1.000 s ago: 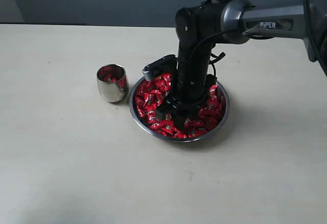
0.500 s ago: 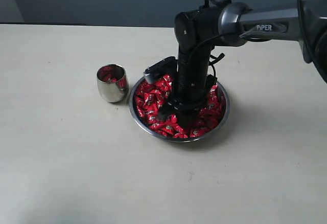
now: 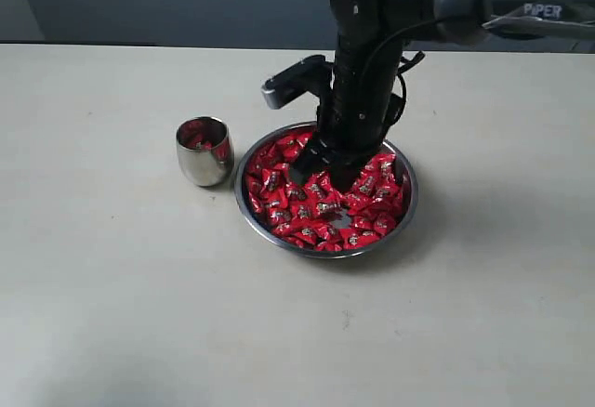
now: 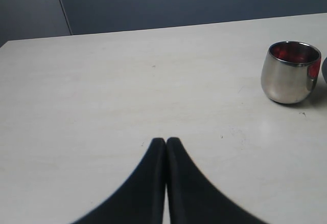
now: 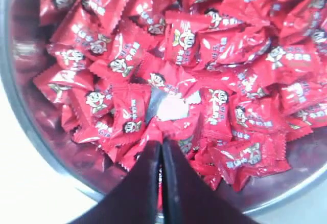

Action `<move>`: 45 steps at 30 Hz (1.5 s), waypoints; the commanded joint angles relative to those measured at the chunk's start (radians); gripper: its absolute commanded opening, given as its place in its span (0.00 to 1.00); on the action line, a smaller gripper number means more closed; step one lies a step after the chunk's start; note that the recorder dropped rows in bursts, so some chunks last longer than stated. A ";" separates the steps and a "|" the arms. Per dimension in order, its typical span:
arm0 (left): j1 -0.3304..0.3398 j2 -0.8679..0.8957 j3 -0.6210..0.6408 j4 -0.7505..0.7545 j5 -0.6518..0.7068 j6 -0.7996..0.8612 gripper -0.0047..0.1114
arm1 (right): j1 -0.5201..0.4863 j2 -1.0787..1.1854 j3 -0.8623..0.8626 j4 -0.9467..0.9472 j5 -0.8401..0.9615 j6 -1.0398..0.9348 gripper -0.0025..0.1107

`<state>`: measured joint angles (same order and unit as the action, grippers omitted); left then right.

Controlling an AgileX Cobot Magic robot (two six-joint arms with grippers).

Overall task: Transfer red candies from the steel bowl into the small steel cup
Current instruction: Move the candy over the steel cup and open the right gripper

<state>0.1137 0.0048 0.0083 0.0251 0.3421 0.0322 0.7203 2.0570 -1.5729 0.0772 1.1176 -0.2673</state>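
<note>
Red candies heap the steel bowl. Your right gripper hangs just above them, jaws pressed together with no wrapper visibly caught between, so this grab looks empty. The small steel cup stands just beside the bowl for a short carry. Your left gripper, also pinched together, idles clear.

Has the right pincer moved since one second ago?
Yes. The right pincer has risen: earlier its tips sat deep among the red-wrapped candies in the wide, shallow steel bowl; now they are above them.
</note>
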 commanded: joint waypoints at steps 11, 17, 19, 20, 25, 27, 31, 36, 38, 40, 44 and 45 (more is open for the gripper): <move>-0.005 -0.005 -0.008 0.002 -0.005 -0.003 0.04 | 0.020 0.005 -0.111 0.362 -0.373 -0.155 0.02; -0.005 -0.005 -0.008 0.002 -0.005 -0.003 0.04 | 0.067 0.175 -0.341 0.376 -0.339 -0.155 0.02; -0.005 -0.005 -0.008 0.002 -0.005 -0.003 0.04 | 0.077 0.209 -0.379 0.376 -0.329 -0.155 0.02; -0.005 -0.005 -0.008 0.002 -0.005 -0.003 0.04 | 0.079 0.222 -0.390 0.376 -0.323 -0.155 0.02; -0.005 -0.005 -0.008 0.002 -0.005 -0.003 0.04 | 0.088 0.277 -0.434 0.364 -0.294 -0.155 0.02; -0.005 -0.005 -0.008 0.002 -0.005 -0.003 0.04 | 0.088 0.291 -0.443 0.337 -0.280 -0.155 0.02; -0.005 -0.005 -0.008 0.002 -0.007 -0.003 0.04 | 0.088 0.296 -0.447 0.305 -0.275 -0.148 0.02; -0.005 -0.005 -0.008 0.002 -0.007 -0.003 0.04 | 0.088 0.296 -0.447 0.289 -0.275 -0.139 0.03; -0.005 -0.005 -0.008 0.002 -0.007 -0.003 0.04 | 0.088 0.296 -0.447 0.289 -0.275 -0.139 0.03; -0.005 -0.005 -0.008 0.002 -0.007 -0.003 0.04 | 0.088 0.296 -0.447 0.289 -0.275 -0.139 0.03; -0.005 -0.005 -0.008 0.002 -0.007 -0.003 0.04 | 0.088 0.296 -0.447 0.290 -0.275 -0.136 0.03; -0.005 -0.005 -0.008 0.002 -0.007 -0.003 0.04 | 0.088 0.296 -0.447 0.290 -0.275 -0.136 0.03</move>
<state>0.1137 0.0048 0.0083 0.0251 0.3421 0.0322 0.8092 2.3590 -2.0125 0.3761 0.8433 -0.4048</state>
